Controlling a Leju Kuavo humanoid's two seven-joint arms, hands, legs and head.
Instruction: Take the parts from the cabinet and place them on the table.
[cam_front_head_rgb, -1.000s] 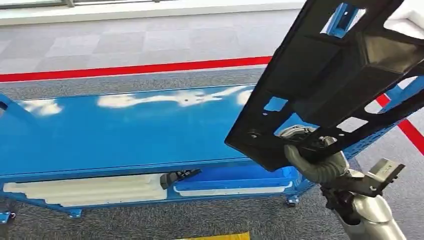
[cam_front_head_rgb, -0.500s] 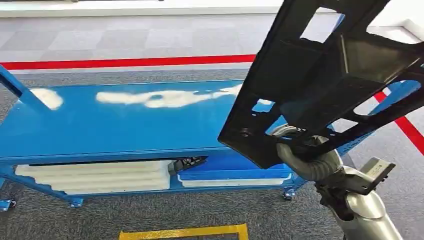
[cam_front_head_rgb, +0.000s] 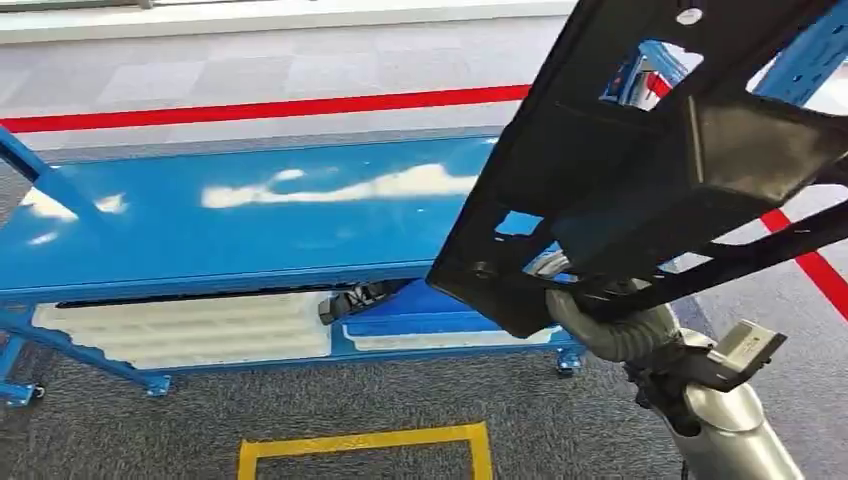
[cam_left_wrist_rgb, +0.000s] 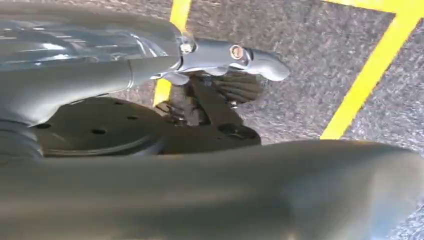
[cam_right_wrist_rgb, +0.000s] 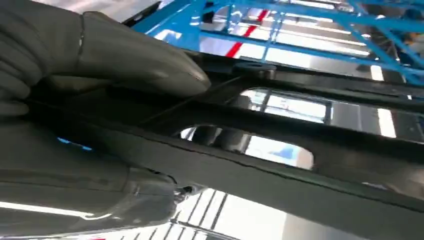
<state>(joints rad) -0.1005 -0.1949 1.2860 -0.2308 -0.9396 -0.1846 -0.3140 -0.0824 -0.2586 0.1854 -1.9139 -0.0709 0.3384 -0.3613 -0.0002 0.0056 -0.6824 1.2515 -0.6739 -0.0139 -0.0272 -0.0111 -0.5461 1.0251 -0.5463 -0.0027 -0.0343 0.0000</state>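
R hand (cam_front_head_rgb: 590, 305) clamped on lower edge of black plastic frame part (cam_front_head_rgb: 640, 170), thumb (cam_right_wrist_rgb: 140, 62) pressed over a rib; part held tilted in air above R end of blue table (cam_front_head_rgb: 250, 220). L hand: empty.

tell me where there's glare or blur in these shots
Head view: white glare patches streak the blue table top; the black part is sharp. Left wrist view: near surfaces are smeared out of focus. Right wrist view: the right hand looks soft, background windows blown out.
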